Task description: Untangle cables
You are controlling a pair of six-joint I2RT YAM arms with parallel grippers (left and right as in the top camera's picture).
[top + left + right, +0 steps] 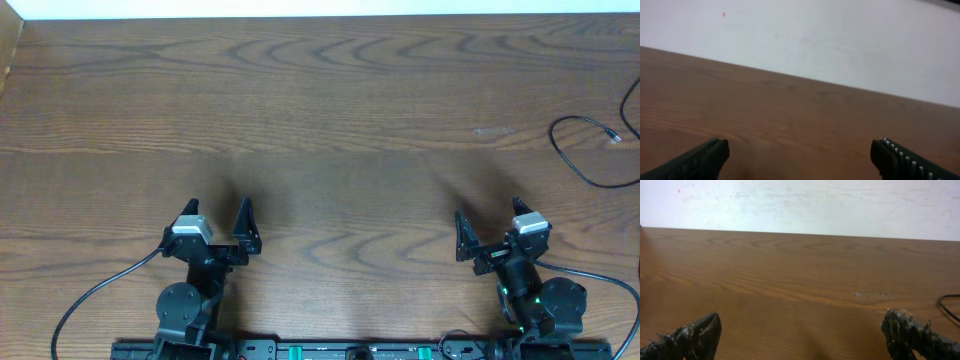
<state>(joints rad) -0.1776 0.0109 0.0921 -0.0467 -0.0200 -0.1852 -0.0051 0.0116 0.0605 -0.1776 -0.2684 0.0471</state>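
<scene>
A thin black cable (572,160) loops at the table's right edge, its small plug end near the far right; part of it runs out of view. A short piece of it shows in the right wrist view (948,306) at the right edge. No white or grey cable is in view. My left gripper (216,218) is open and empty at the front left, far from the cable; it also shows in the left wrist view (800,155). My right gripper (489,225) is open and empty at the front right, below and left of the cable, and shows in the right wrist view (802,330).
The wooden table (320,110) fills the view, with a pale wall (800,205) past its far edge. The arms' thick black cables (90,295) trail off at the front left and front right.
</scene>
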